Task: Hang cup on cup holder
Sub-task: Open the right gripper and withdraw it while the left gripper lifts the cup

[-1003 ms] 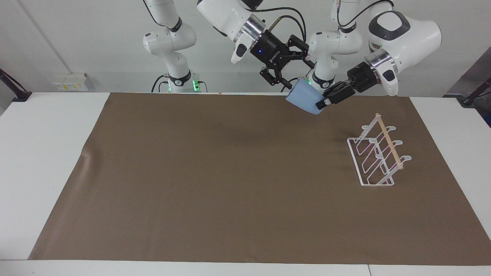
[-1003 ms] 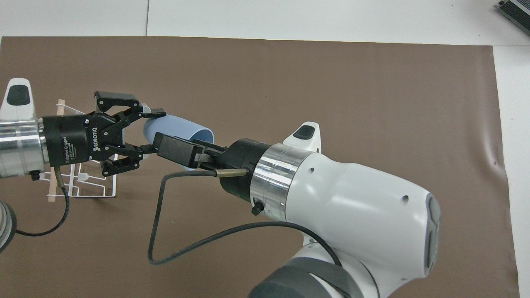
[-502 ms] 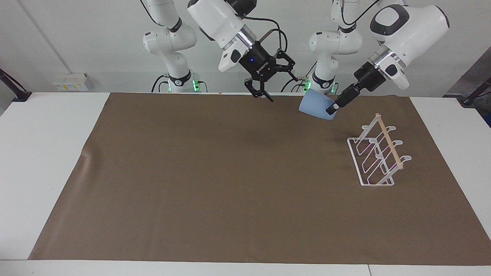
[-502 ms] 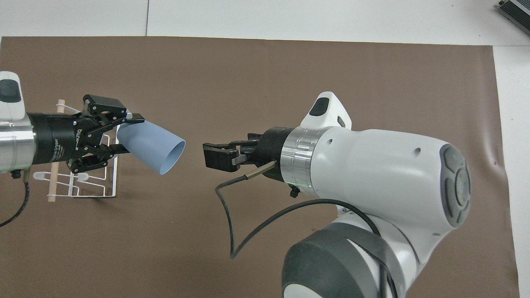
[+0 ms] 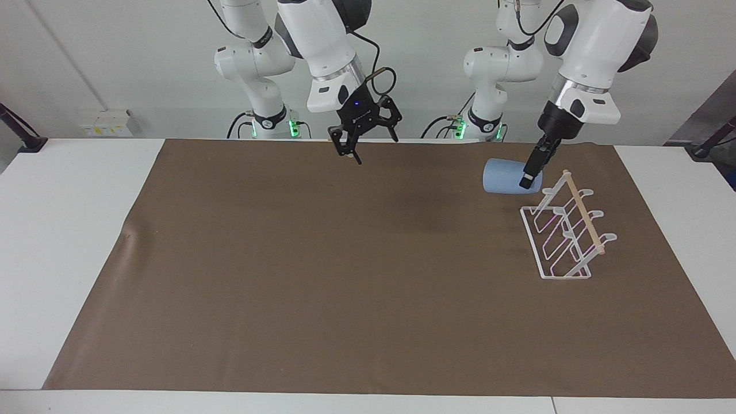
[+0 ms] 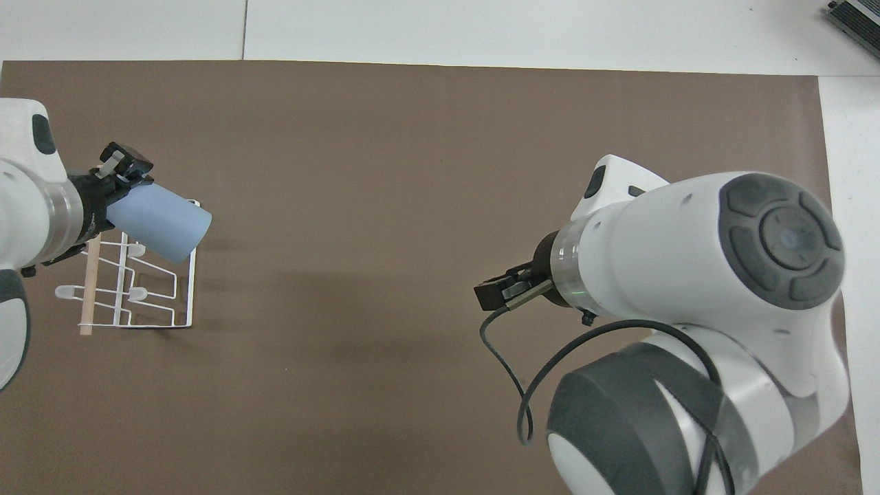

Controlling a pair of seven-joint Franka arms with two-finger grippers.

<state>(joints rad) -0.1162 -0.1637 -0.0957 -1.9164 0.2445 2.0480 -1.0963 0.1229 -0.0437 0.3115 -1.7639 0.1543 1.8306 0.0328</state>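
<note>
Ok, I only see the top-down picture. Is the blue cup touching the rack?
Observer: No. From the front, the cup hangs in the air beside the rack's end nearest the robots, not on any prong.
Child: Is it standing up?
Observer: No, it lies sideways, gripped at one end by the left pincer.
Child: And the other pincer?
Observer: The right pincer is open and empty, up over the middle of the mat.

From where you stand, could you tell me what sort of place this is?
Probably a robotics lab bench: two white arms mounted at a white table covered by a brown mat, the left gripper holding a cup above a cup holder, bare walls around.
</note>
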